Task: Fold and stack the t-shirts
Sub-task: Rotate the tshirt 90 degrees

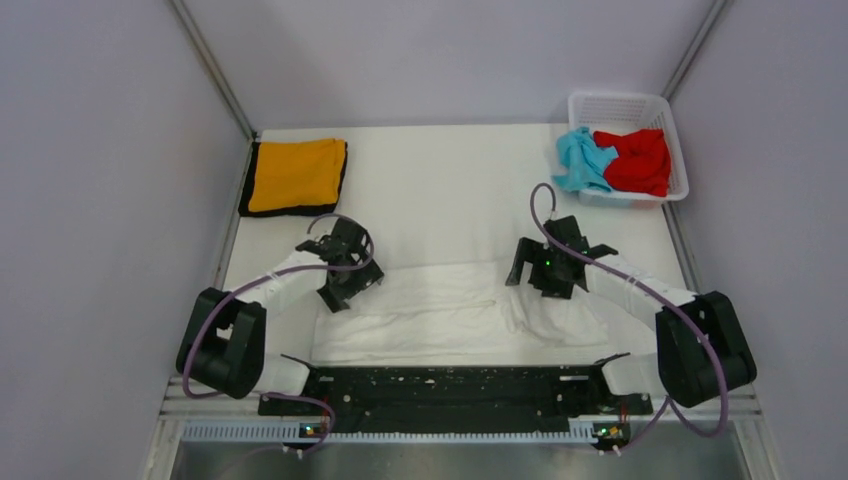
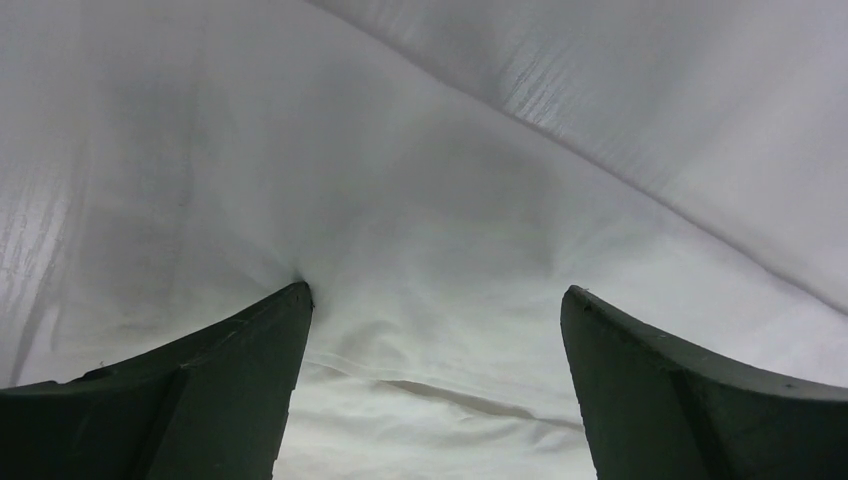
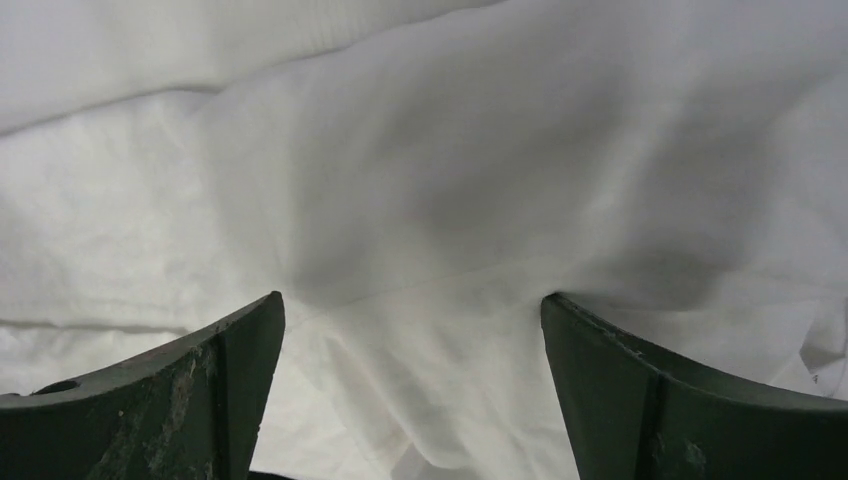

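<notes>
The large white t-shirt (image 1: 440, 310) lies spread across the near half of the table, partly folded. My left gripper (image 1: 345, 285) is open at its left edge, both fingertips pressed down on the white cloth (image 2: 430, 240). My right gripper (image 1: 540, 280) is open at the shirt's right part, fingertips down on the white cloth (image 3: 420, 230). The orange t-shirt with black trim (image 1: 295, 175) lies folded at the back left. The light blue t-shirt (image 1: 583, 160) and the red t-shirt (image 1: 635, 160) lie crumpled in the basket.
A white lattice basket (image 1: 625, 105) stands at the back right corner. Grey walls close in the table on the left, back and right. A black rail (image 1: 450, 385) with the arm bases runs along the near edge.
</notes>
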### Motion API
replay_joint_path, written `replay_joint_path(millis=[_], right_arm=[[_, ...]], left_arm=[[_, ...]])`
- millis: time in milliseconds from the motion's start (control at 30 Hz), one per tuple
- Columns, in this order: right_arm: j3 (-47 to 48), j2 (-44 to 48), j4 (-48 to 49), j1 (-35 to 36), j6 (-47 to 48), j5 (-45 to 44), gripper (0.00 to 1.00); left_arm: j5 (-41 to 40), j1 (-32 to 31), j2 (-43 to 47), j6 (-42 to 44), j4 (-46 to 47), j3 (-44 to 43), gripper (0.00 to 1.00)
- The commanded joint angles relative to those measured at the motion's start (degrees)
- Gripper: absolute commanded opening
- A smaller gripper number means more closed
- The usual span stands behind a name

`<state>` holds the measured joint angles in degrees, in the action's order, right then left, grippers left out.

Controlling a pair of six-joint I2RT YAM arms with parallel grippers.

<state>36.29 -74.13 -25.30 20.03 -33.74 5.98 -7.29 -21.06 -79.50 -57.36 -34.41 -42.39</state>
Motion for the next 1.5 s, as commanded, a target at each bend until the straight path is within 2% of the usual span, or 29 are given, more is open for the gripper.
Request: replay_joint_path(millis=[0,200,400,667,767,900,1033,1167,1333,1400,1467], right_arm=[[4.2,-11.6,16.4,-1.0,-0.5,-1.6,0.99],[24.1,-29.6,22.1,-1.4,0.1,-0.4,0.99],[44.6,-48.2,20.8,-1.5,1.3,1.3,0.98],[74.7,-69.2,19.3,-1.4,0.4,4.0,0.98],[86.3,-75.9,18.5,-1.1,-0.6,7.8,0.98],[99.1,-82.9,17.8,0.2,-1.4,10.4,0.98],[101.1,-82.7,21.5,1.9,-0.5,10.7,0.99],[105.9,-80.0,20.2,2.9,3.8,10.4,0.99],[104.9,-68.7,14.1,2.5,12.3,2.2,0.99],[104.1,-63.6,8.8,2.5,15.9,-0.4,0.99],[100.7,-56.4,1.0,2.4,17.4,-5.5,0.99]], left_arm=[[0.2,-0.9,0.9,-4.2,1.9,1.2,0.99],[2.0,-2.0,0.1,-5.6,4.1,0.2,0.99],[1.4,-4.6,-3.7,-12.1,4.1,-2.1,0.99],[-4.5,-18.5,-5.7,-23.6,6.2,-6.1,0.99],[-5.2,-23.8,-9.3,-25.8,9.6,-9.3,0.99],[-5.5,-27.8,-14.9,-26.2,9.1,-15.4,0.99],[-5.9,-29.8,-17.3,-26.6,10.7,-18.6,0.99],[-8.8,-31.1,-16.7,-23.8,6.6,-23.6,0.99],[-18.0,-32.0,-8.6,-17.2,-3.1,-26.0,0.99],[-20.3,-31.1,-3.8,-14.2,-5.2,-23.4,0.99],[-18.5,-27.9,2.3,-11.3,-5.5,-17.8,0.99]])
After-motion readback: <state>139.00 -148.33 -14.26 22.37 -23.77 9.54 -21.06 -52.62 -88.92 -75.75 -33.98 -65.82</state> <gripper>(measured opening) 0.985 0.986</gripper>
